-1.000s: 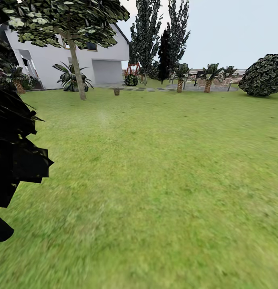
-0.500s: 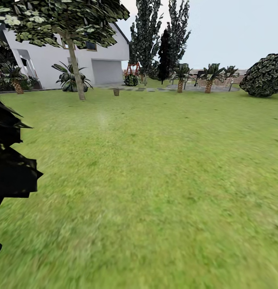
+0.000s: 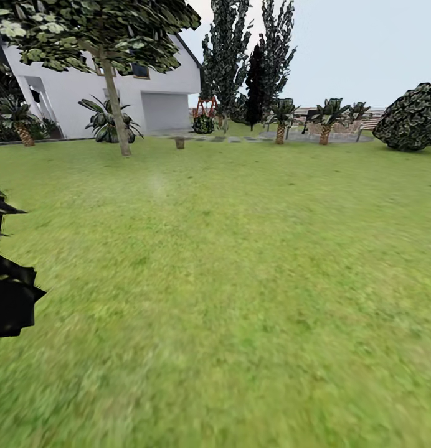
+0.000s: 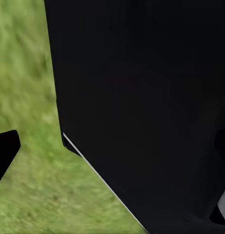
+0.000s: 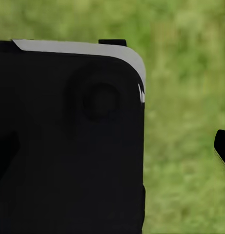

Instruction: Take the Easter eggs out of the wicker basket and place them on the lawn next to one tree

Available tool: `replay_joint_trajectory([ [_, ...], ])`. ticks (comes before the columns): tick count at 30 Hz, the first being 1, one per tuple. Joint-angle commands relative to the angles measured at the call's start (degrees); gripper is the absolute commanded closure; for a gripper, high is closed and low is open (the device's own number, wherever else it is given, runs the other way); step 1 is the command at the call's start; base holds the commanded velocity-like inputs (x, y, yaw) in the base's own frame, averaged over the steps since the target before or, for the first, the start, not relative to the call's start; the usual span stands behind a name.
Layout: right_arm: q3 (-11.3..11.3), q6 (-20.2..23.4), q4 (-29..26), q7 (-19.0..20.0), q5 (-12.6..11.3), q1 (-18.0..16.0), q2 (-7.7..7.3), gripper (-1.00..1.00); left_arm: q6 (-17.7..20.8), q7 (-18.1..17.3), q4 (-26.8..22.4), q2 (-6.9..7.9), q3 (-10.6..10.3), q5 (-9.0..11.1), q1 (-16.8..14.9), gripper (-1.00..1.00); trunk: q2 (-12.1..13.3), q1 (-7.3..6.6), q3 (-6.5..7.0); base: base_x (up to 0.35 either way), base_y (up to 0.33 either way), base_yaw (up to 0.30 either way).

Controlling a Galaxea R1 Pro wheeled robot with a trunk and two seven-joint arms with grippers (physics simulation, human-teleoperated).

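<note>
The lawn (image 3: 240,280) is big, flat and green, and it runs far ahead in the head view. Far back on the left stands a white house (image 3: 85,87) with a grey garage door (image 3: 165,111). In front of the house stands a tree (image 3: 119,118) with a pale, thin-looking, slightly leaning trunk and a leafy top. A small brown thing (image 3: 180,142) sits on the grass far off, to the right of that trunk. It may be the basket, but it is too small to tell. No eggs can be made out.

Tall dark trees (image 3: 246,56) rise behind the garage. Small palms (image 3: 324,118) stand in a row at the far edge of the grass. A round dark bush (image 3: 412,118) is at the far right. Black leaves (image 3: 10,292) poke in at the left edge, very close.

In the left wrist view, a big black part (image 4: 151,107) hides most of the picture, with grass (image 4: 39,195) beside it. In the right wrist view, a black part (image 5: 68,146) with a grey rim sits over grass (image 5: 185,122).

I cannot tell if the left tool or the right tool is apart or together.
</note>
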Motion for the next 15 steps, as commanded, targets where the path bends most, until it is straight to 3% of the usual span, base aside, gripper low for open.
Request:
replay_joint_trajectory([
  [1, 0.0, -0.2, 0.0, 0.0, -0.1, 0.0, 0.03, -1.00, 0.0, 0.0, 0.0, -0.01, 0.0, 0.0, 0.0, -1.00, 0.0, 0.03, -0.05, 0.340, 0.000, 0.000],
  [15, -0.2, 0.2, 0.0, 0.4, -0.3, 0.0, 0.22, -1.00, 0.0, 0.0, 0.0, -0.01, 0.0, 0.0, 0.0, -1.00, 0.0, 0.03, -0.05, 0.340, 0.000, 0.000],
])
